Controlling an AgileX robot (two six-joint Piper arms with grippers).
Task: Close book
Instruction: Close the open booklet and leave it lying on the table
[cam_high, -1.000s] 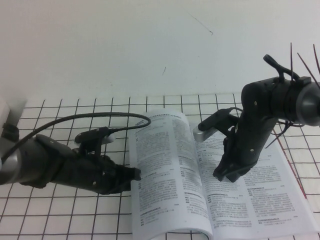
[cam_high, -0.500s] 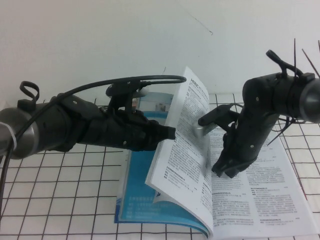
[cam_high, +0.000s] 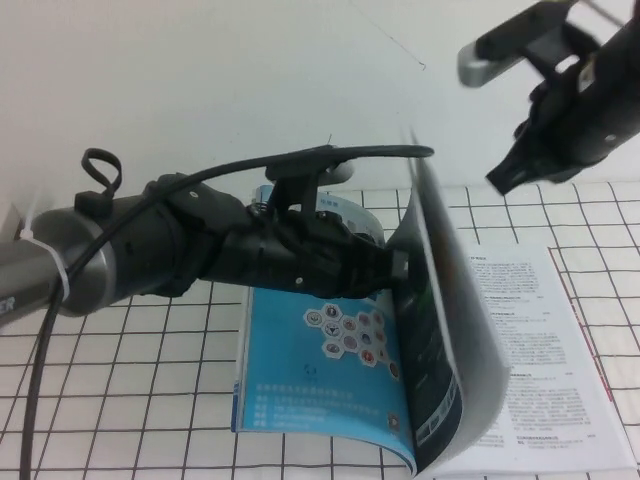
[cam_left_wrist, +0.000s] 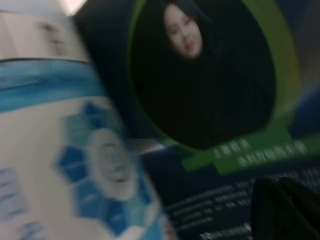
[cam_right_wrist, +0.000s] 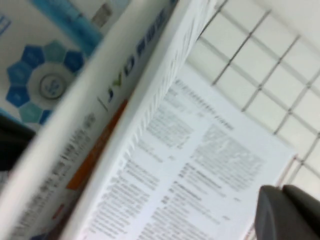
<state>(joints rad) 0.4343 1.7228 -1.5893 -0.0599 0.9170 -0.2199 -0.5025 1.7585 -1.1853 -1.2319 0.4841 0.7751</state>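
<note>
The book (cam_high: 540, 340) lies on the gridded table with its right-hand text page flat. Its left stack of pages (cam_high: 445, 330) stands nearly upright, leaning right. The blue cover (cam_high: 310, 380) with hexagon pictures lies flat on the left. My left gripper (cam_high: 398, 270) is shut, its tip pressed against the dark inner face of the raised stack (cam_left_wrist: 210, 100). Its fingers (cam_left_wrist: 295, 210) show together in the left wrist view. My right gripper (cam_high: 505, 178) is shut and hangs high above the book's far right side, touching nothing. The right wrist view looks down on the text page (cam_right_wrist: 210, 155).
A white wall (cam_high: 200, 90) rises behind the black-lined grid table (cam_high: 120, 420). A black cable (cam_high: 300, 158) arcs over my left arm. A red line (cam_high: 578, 330) runs along the book's right edge. Bare grid lies at the front left.
My left gripper has pushed the left pages further right, from slanted to almost upright. My right arm has lifted off the right page and risen to the upper right.
</note>
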